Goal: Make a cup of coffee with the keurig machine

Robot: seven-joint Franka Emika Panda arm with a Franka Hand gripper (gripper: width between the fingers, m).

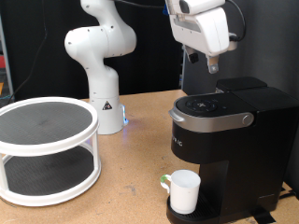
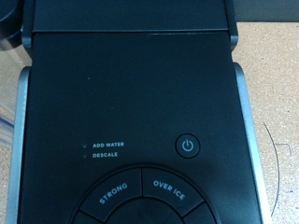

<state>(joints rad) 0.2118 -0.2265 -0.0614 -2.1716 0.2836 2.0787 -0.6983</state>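
The black keurig machine (image 1: 229, 126) stands at the exterior view's right with its lid down. The white cup (image 1: 184, 191) stands upright on its drip tray under the spout. My gripper (image 1: 213, 65) hangs just above the machine's silver-trimmed top, a little apart from it, and its fingers look open with nothing between them. The wrist view looks straight down on the machine's top (image 2: 131, 84), with the power button (image 2: 188, 146) and the STRONG (image 2: 112, 196) and OVER ICE (image 2: 169, 184) buttons. No fingers show in that view.
A white two-tier round rack (image 1: 47, 149) stands on the wooden table (image 1: 131, 168) at the exterior view's left. The lower part of my own white arm (image 1: 98, 65) stands behind, at centre left.
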